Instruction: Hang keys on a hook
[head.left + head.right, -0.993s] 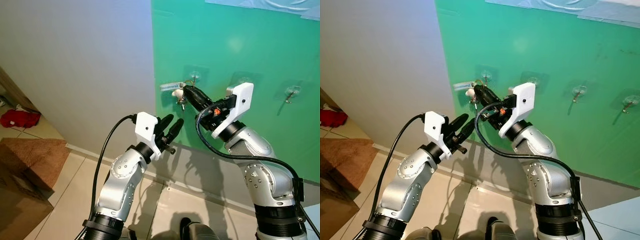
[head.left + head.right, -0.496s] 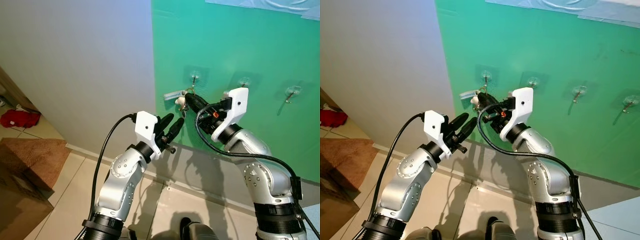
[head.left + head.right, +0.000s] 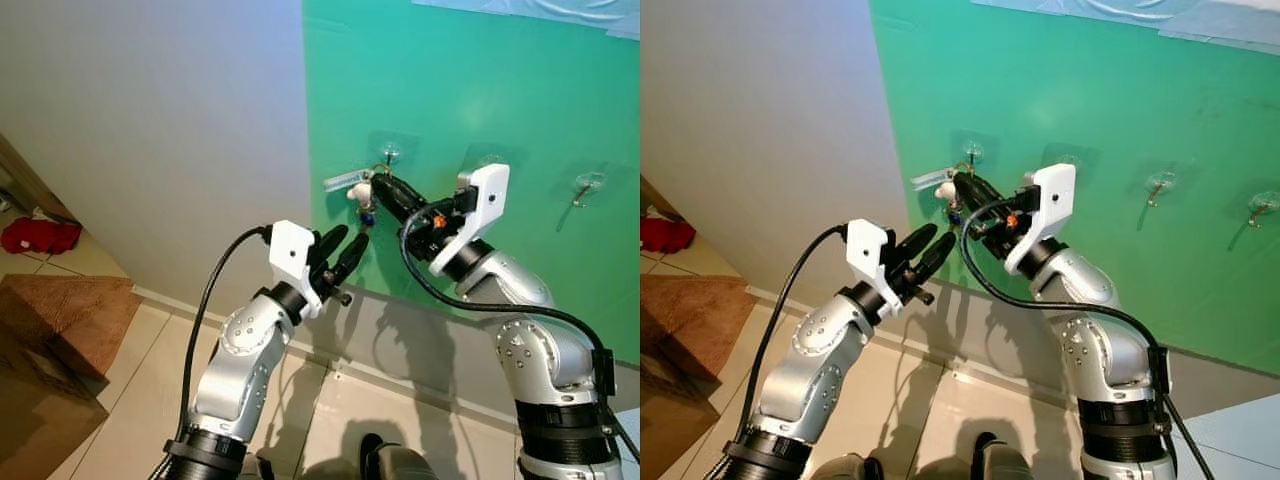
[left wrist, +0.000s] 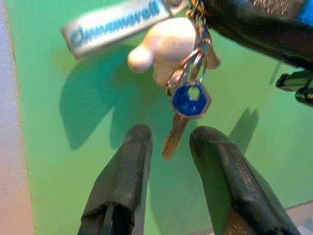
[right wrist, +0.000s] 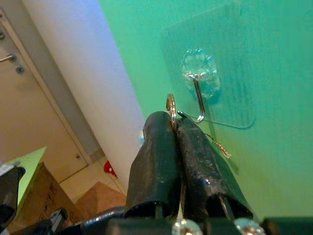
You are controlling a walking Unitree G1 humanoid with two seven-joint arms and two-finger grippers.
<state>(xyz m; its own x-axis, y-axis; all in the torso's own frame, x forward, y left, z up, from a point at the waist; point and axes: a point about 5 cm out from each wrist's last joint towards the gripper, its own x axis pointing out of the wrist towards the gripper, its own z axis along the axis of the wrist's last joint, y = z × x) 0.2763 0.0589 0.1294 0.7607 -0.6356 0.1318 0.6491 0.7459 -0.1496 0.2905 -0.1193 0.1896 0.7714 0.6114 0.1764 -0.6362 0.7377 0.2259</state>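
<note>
Green wall panel [image 3: 480, 90] beside a pale wall [image 3: 150, 120], carrying a row of clear stick-on hooks. Raised up to the leftmost hook [image 5: 198, 93]: right end effector [image 5: 175, 128], fingers pressed together on the key ring [image 5: 170, 105], ring held just beside the hook's curled metal tip, not visibly looped over it. Dangling below the grip: keys [image 4: 186, 105], namely a blue-headed key, a white figurine charm [image 4: 164, 46] and a grey lettered tag [image 4: 115, 24], all close against the green panel. Lower and nearer the pale wall: left end effector [image 3: 345, 250], fingers [image 4: 122, 181] apart, holding nothing, pointing up at the hanging bunch from just beneath. Off to the robot's left on the floor: brown cardboard box [image 3: 60, 330] and something red [image 3: 35, 237].
</note>
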